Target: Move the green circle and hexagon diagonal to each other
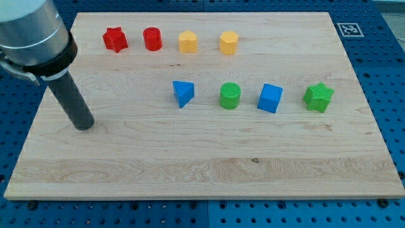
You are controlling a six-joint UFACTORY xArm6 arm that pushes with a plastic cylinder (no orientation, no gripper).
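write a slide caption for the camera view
My tip rests at the board's left, far from the green circle and yellow hexagon.

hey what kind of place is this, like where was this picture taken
Most likely a robotics lab bench. A wooden board lies on a blue perforated mounting surface, a printed marker tag sits at the board's corner, and my tip rests on the board, left of small coloured blocks like the green circle.

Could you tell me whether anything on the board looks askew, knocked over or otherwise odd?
Nothing stands out. Eight blocks sit upright in two tidy rows on the wooden board, none touching, and my tip rests apart at the view's left.
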